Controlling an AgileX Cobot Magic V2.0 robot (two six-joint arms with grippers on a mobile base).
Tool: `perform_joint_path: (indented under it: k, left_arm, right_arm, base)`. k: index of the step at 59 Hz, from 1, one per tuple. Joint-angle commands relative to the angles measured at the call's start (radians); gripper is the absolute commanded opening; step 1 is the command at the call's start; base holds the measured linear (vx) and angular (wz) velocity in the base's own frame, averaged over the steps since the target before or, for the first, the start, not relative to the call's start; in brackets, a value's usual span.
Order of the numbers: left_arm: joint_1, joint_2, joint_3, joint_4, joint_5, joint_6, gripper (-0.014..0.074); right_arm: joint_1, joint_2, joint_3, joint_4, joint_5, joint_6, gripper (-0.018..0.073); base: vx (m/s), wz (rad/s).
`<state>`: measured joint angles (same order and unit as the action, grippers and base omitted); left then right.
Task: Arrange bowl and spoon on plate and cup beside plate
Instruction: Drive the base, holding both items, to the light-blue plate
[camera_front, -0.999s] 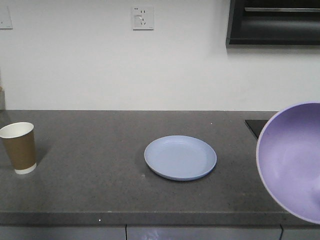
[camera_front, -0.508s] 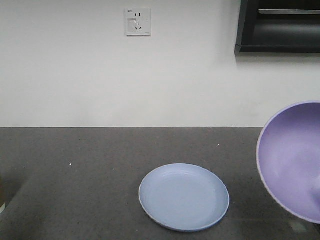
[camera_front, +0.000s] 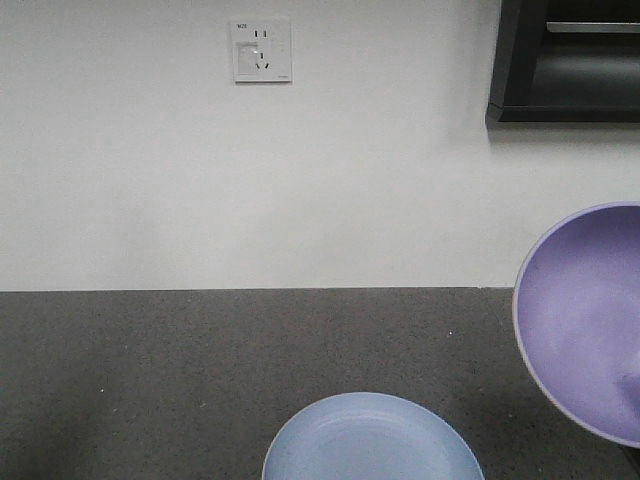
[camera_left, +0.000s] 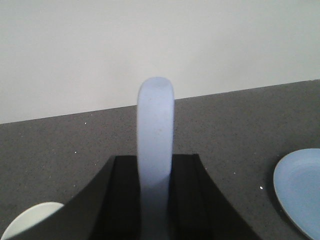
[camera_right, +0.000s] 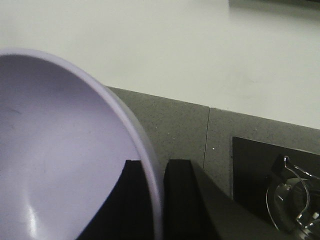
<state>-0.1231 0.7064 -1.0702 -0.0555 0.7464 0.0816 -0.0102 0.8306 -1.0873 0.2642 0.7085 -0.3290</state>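
Observation:
The lavender bowl (camera_front: 585, 320) hangs tilted at the right of the front view, close to the camera. My right gripper (camera_right: 155, 167) is shut on its rim, one finger inside the bowl (camera_right: 60, 150) and one outside. My left gripper (camera_left: 155, 165) is shut on the pale spoon (camera_left: 155, 125), which sticks up between the jaws above the counter. The pale blue plate (camera_front: 372, 440) lies on the counter, cut by the lower edge of the front view, and shows as the plate (camera_left: 300, 192) at the right edge of the left wrist view. A cream-white curve at the lower left looks like the cup's open top (camera_left: 27, 222).
The dark speckled counter (camera_front: 150, 360) runs back to a white wall with a socket (camera_front: 261, 50). A dark cabinet (camera_front: 570, 60) hangs at the upper right. A black panel with a glassy metal-rimmed object (camera_right: 292, 192) sits on the counter right of the bowl.
The front view has closed in on the counter: the plate slid down to the frame's bottom edge and the cup left that view. The bowl keeps its place in the frame.

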Motion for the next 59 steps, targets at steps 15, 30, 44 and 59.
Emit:
perform_joint_path:
  k: [15, 30, 44, 59]
  left_arm:
    - [-0.007, 0.003, -0.021, -0.010, -0.079, -0.001, -0.0006]
    - [-0.007, 0.003, -0.021, -0.010, -0.079, -0.001, -0.0006]
    - [-0.007, 0.003, -0.021, -0.010, -0.079, -0.001, -0.0006]
    - [-0.007, 0.003, -0.022, 0.022, -0.172, 0.033, -0.0006]
  right_arm:
    - [-0.002, -0.005, -0.028, 0.010, -0.086, -0.006, -0.0009]
    - [-0.002, -0.005, -0.028, 0.010, -0.086, -0.006, -0.0009]
    - [-0.002, -0.005, -0.028, 0.010, -0.086, -0.006, -0.0009]
    - [-0.002, -0.005, -0.028, 0.010, -0.086, -0.006, -0.0009]
  base:
    - [0.17, 0.00]
    - [0.09, 0.01]
    - [0.03, 0.00]
    - [0.00, 0.00]
